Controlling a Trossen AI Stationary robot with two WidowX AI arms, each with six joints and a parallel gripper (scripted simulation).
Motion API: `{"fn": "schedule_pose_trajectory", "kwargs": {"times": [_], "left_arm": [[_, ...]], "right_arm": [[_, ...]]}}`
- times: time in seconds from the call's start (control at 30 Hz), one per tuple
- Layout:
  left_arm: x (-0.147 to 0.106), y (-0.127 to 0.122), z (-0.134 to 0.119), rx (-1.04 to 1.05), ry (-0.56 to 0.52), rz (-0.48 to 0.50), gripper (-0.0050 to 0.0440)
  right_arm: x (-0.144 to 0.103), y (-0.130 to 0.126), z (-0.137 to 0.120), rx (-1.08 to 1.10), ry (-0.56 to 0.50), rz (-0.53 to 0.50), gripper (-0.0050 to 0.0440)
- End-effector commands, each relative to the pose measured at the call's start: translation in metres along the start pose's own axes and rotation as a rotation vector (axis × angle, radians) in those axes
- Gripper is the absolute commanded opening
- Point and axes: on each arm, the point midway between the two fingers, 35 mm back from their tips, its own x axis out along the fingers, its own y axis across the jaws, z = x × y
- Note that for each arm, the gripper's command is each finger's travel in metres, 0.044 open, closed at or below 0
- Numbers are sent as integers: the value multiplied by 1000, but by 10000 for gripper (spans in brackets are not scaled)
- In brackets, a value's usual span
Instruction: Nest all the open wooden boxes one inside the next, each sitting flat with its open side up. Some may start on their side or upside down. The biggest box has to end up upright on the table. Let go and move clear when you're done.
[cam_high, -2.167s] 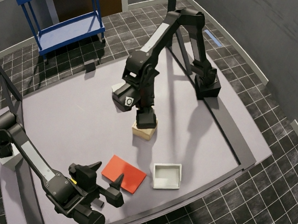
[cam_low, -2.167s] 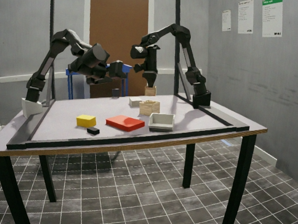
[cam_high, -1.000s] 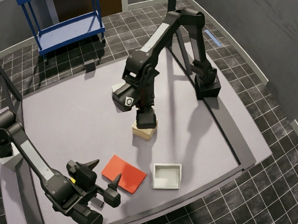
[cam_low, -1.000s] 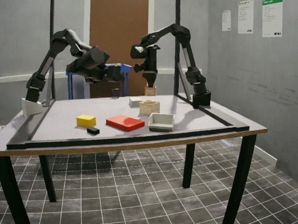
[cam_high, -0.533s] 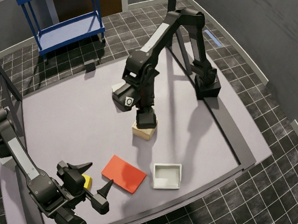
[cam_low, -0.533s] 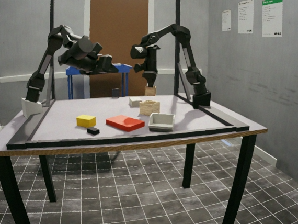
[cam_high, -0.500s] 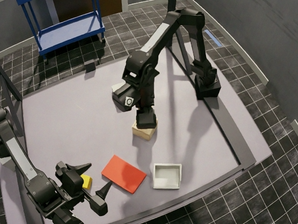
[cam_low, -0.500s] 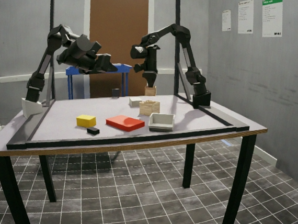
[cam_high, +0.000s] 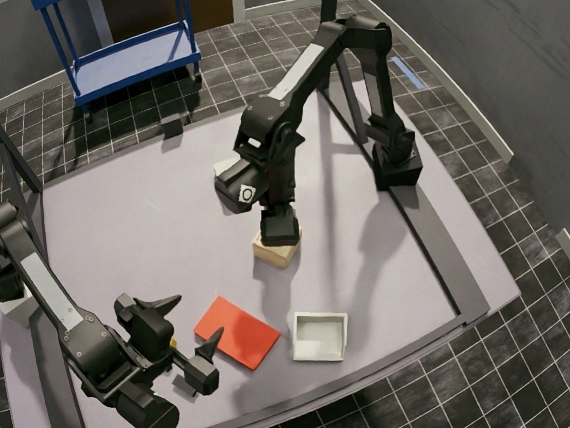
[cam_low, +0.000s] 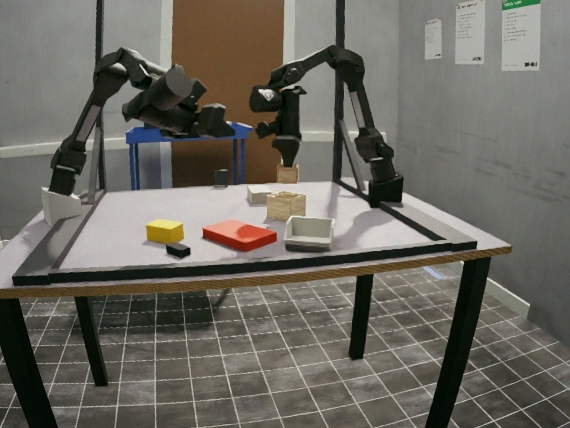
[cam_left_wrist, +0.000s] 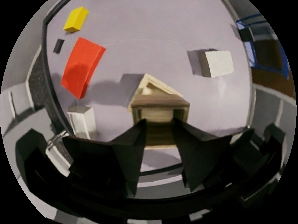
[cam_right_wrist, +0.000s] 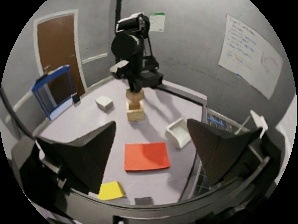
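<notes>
My left gripper (cam_low: 287, 150) is shut on a small wooden box (cam_low: 287, 173) and holds it in the air over the middle of the table. The box also shows between the fingers in the left wrist view (cam_left_wrist: 157, 106). A larger open wooden box (cam_low: 285, 205) stands upright on the table directly below it. In the top view the left gripper (cam_high: 280, 226) covers most of a wooden box (cam_high: 276, 251). A white open box (cam_high: 320, 336) sits upright near the front edge. My right gripper (cam_high: 190, 322) is open and empty, raised above the front left of the table.
A flat red block (cam_high: 236, 339) lies beside the white open box. A yellow block (cam_low: 164, 230) and a small black block (cam_low: 178, 249) lie to its left. A small white block (cam_low: 259, 194) sits behind the wooden box. A blue cart (cam_high: 130, 55) stands beyond the table.
</notes>
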Motion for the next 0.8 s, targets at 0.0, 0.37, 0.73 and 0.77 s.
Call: {"fn": "schedule_pose_trajectory", "kwargs": {"times": [0.0,0.37,0.73,0.77], "left_arm": [[-10,1,5,7,-24,24,211],[-10,1,6,80,-24,25,211],[-10,1,5,383,-19,28,211],[-10,1,5,417,-18,28,211]], "right_arm": [[32,4,32,-41,-11,73,400],[33,5,30,-34,-11,77,400],[33,5,30,-34,-11,77,400],[33,5,30,-34,-11,77,400]]}}
